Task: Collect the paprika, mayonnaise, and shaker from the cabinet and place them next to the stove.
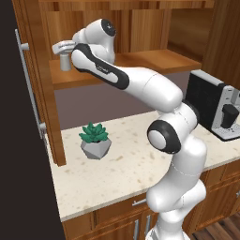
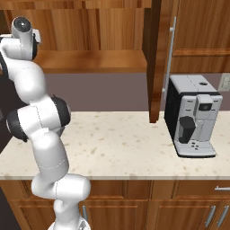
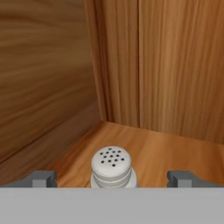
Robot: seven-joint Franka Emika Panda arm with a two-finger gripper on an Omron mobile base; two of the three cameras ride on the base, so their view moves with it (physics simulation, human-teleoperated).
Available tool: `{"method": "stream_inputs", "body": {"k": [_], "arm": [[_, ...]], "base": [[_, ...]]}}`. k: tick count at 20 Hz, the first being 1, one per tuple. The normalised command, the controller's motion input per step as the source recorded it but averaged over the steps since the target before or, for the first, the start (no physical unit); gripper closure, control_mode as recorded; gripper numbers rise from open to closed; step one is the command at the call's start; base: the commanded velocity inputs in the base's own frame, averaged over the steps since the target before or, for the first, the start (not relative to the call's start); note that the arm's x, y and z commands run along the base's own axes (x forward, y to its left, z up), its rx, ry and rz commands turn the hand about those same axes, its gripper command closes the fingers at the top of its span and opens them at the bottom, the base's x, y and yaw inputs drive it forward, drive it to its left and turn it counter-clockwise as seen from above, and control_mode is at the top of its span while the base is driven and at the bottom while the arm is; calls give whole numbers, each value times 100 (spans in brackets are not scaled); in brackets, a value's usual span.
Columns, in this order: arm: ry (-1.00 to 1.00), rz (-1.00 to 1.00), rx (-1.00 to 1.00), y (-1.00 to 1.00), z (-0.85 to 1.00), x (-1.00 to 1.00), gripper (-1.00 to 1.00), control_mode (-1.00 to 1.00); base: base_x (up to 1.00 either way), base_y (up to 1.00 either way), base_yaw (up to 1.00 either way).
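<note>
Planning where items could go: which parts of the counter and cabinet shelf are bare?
The counter is bare between the plant and the coffee machine. The cabinet shelf is bare to the right. Its left corner is crowded: the shaker stands between the open gripper fingers.

Wood cabinet shelf (image 1: 159, 60) carries the shaker (image 3: 111, 168), standing upright near its left back corner. Speckled counter (image 1: 126, 164) below holds a potted plant (image 1: 95, 139) and a coffee machine (image 2: 192, 116).
</note>
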Motion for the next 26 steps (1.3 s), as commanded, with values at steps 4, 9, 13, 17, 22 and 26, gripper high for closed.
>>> {"method": "stream_inputs", "body": {"k": [4,9,13,17,22,26], "arm": [[1,0,0,0,-5,5,-100,-100],[4,0,0,1,-10,12,-100,-100],[6,0,0,0,-10,18,-100,-100],[5,0,0,0,-9,15,-100,-100],[4,2,0,25,-18,14,100,-100],[3,6,0,44,-21,8,100,-100]], "base": [[0,0,0],[0,0,0],[0,0,0],[0,0,0],[0,0,0],[0,0,0]]}}
